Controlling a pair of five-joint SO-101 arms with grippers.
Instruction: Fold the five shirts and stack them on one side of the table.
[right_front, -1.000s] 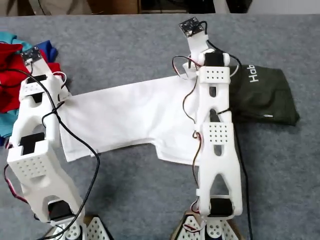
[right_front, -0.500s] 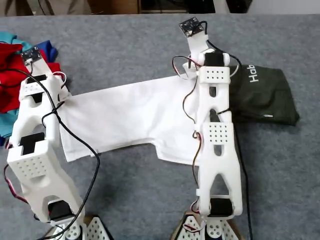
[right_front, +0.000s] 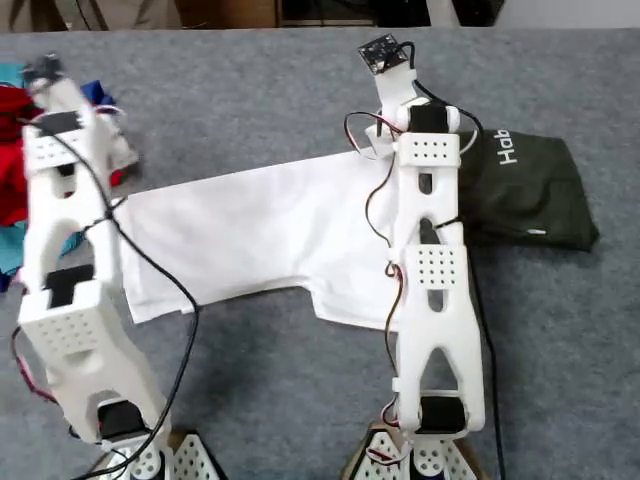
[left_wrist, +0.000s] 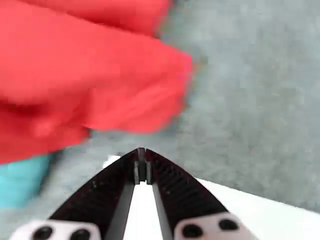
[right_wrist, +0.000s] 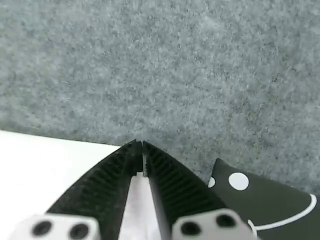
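A white cotton shirt (right_front: 260, 235) lies spread flat across the middle of the grey felt-covered table (right_front: 250, 90), its long edges running aslant from the left arm to the right one. Its near edge steps down into a sleeve beside the right arm, which stretches over that end of the cloth. Just beyond the right arm on its outer side lies a folded dark green shirt with white print (right_front: 530, 195); the arm hides whether the two garments touch.

At the table's left edge a crumpled red shirt (left_wrist: 90, 75) is heaped with a teal shirt (left_wrist: 20, 185) and a blue shirt (right_front: 95, 95) showing at its rim.

The left gripper (left_wrist: 141, 167) has its black ribbed fingers pressed together over the white shirt's corner, close by the red heap. Whether any cloth is pinched between them cannot be told. The right gripper (right_wrist: 142, 160) is likewise pressed together, its tips at the white shirt's far edge where the felt begins, the dark green shirt's printed edge just beside it.

Bare felt runs in a broad strip along the far side behind the white shirt. More lies open in front of it between the two arm bases, and to the right of the dark green shirt.
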